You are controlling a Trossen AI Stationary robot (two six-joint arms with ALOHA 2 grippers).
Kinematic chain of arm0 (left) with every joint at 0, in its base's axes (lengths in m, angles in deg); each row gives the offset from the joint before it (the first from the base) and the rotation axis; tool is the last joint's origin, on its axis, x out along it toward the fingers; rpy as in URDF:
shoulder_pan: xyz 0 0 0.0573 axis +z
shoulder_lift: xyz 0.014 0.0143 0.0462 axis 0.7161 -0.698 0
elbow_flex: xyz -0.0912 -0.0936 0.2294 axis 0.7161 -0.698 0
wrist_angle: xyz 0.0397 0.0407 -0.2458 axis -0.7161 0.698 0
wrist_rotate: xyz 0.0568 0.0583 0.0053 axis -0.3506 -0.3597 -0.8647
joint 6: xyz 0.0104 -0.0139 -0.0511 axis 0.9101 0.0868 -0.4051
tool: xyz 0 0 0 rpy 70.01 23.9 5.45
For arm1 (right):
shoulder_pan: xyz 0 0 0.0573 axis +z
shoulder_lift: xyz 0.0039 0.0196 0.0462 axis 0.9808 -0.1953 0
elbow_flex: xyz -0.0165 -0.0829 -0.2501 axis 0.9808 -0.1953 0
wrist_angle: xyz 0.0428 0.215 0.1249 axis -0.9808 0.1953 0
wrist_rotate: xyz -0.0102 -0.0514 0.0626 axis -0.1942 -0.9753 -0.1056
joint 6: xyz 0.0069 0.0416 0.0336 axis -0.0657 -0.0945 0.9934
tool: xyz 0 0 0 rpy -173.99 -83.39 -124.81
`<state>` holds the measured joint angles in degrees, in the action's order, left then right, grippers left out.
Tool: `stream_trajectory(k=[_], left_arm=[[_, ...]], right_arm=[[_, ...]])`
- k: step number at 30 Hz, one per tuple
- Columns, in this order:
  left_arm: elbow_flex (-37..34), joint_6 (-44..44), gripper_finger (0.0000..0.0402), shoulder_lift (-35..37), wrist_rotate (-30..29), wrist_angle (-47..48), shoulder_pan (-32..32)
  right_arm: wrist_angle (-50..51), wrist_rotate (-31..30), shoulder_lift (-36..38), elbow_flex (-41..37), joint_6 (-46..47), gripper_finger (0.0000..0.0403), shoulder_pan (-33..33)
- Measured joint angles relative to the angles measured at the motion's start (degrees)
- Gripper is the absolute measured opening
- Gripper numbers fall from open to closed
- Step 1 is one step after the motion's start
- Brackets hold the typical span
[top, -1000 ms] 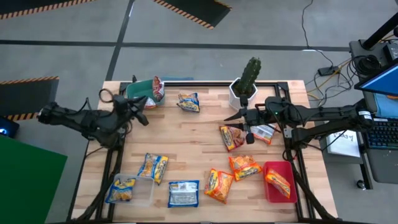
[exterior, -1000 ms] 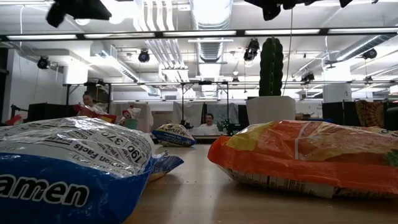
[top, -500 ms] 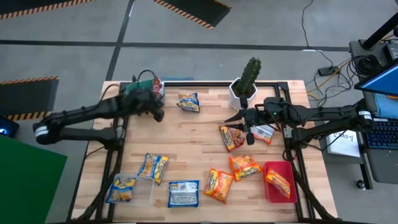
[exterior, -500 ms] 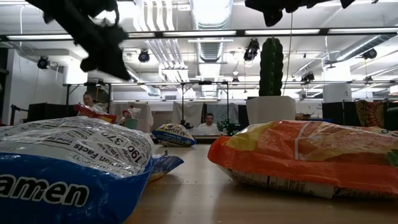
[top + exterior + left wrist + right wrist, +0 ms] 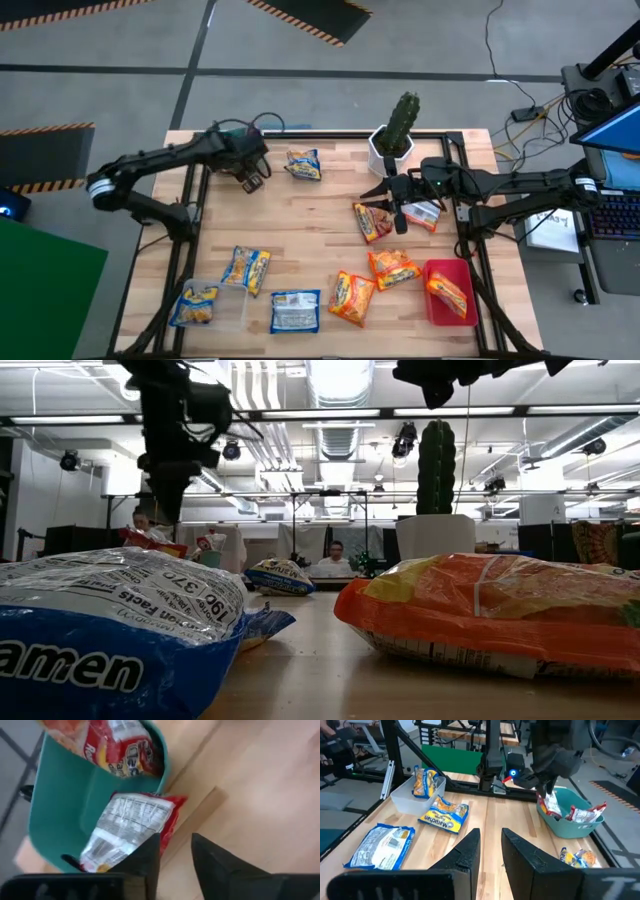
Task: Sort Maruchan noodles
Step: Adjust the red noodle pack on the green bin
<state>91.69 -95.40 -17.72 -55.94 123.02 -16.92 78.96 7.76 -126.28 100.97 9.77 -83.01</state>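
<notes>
Swung up to the green tray [image 5: 55, 815] at upper left, the left gripper [image 5: 252, 180] is beside a red packet [image 5: 127, 827]; jaws apart, right's unclear; seven packets remain on the table [image 5: 310, 215]

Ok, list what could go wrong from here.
1. A red packet seems to lie across the green tray's rim, right by the left end effector; a nudge might tip it out onto the table.
2. The right end effector hovers close to the cactus; a wide swing could knock it over.
</notes>
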Motion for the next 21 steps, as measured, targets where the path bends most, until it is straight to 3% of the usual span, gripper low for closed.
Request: stream_trajectory(k=[9, 15, 21], left_arm=[[-1.9, 14.9, 0.0189, -3.5, -1.2, 0.8, -0.1], [-3.6, 20.8, 0.0209, -0.5, -9.4, -1.0, 0.0], [-4.7, 21.4, 0.021, 1.2, -3.8, -2.9, 0.3]], right_arm=[[0.1, 0.0, -0.8, 0.0, 0.2, 0.0068, 0.0], [1.0, 0.0, -0.8, 0.0, 0.3, 0.0068, 0.0], [1.4, 0.0, -0.8, 0.0, 1.0, 0.0068, 0.0]])
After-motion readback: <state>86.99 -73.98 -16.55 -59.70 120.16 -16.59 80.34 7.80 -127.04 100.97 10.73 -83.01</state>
